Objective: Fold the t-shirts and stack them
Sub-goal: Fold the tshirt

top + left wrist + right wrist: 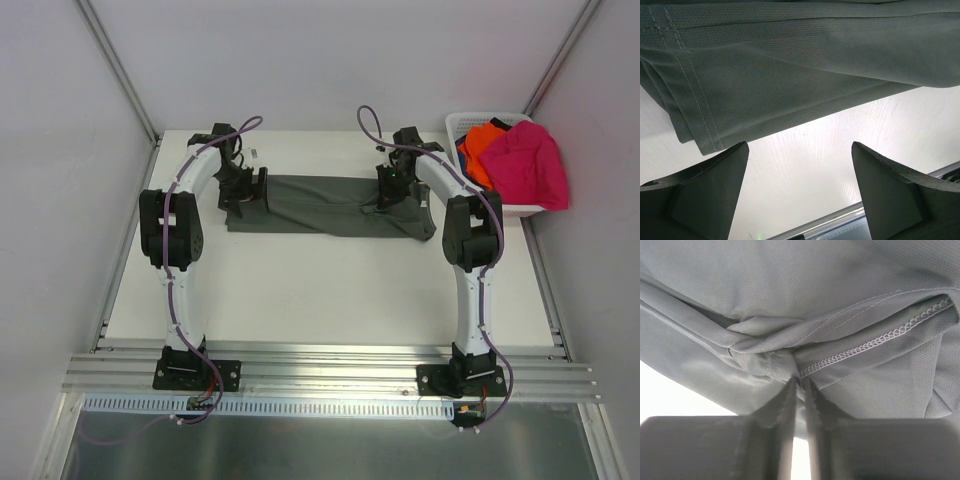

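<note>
The left gripper [800,150] gapes wide, holding nothing, just beside the left hem of the grey-green t-shirt [330,205], which lies across the far surface [320,290]. The right gripper [801,382] pinches its bunched cloth, nearly closed.

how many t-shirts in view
3: grey t-shirt on the table, orange one in the basket, pink one draped over its rim. A blue scrap there may be a fourth.

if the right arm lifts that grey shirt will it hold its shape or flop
Probably flops: the grey shirt bunches into soft folds where the right gripper pinches it. Likely light: the mesh looks thin. Held at one spot, the rest may drag on the table.
</note>
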Robot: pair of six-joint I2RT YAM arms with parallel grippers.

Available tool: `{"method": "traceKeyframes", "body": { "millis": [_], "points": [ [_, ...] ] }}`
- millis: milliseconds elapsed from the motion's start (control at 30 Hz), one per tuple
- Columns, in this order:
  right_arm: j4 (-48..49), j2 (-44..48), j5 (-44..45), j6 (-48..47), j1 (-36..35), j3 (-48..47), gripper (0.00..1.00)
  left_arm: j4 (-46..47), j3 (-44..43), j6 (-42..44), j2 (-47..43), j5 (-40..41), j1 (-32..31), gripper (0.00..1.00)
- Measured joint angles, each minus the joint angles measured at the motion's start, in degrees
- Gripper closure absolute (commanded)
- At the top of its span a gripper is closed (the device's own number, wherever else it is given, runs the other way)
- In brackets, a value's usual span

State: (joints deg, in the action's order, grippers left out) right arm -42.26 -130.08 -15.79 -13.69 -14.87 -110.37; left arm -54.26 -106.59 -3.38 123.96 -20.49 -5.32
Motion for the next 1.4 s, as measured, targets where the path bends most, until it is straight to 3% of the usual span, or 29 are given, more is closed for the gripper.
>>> {"method": "traceKeyframes", "body": {
  "millis": [67, 767, 900, 933, 1033, 1233, 1400],
  "points": [
    [0.0, 0.0, -0.1, -0.1, 0.0, 0.0, 0.99, 0.0, 0.0, 0.0, 0.0, 0.0, 0.0, 0.15],
    [0.9, -3.8, 0.1, -0.5, -1.7, -12.3, 0.98, 0.0, 0.0, 0.0, 0.0, 0.0, 0.0, 0.15],
    [0.8, -6.5, 0.0, -0.4, -3.4, -12.3, 0.82, 0.0, 0.0, 0.0, -0.5, 0.0, 0.0, 0.15],
    [0.8, -7.1, 0.0, -0.4, -3.9, -12.3, 0.64, 0.0, 0.0, 0.0, -0.7, 0.0, 0.0, 0.15],
    [0.8, -8.2, 0.4, -0.2, -5.2, -12.3, 0.37, 0.0, 0.3, 0.0, -1.5, 0.1, 0.0, 0.15],
    [0.7, -7.1, 1.8, -0.5, -5.8, -11.4, 0.29, 0.0, 0.9, 0.0, -3.2, 0.2, 0.0, 0.15],
    [0.5, -1.0, 2.8, -0.5, -3.4, -6.4, 0.23, 0.0, 1.4, 0.0, -4.0, 0.0, 0.0, 0.15]
  ]
}}
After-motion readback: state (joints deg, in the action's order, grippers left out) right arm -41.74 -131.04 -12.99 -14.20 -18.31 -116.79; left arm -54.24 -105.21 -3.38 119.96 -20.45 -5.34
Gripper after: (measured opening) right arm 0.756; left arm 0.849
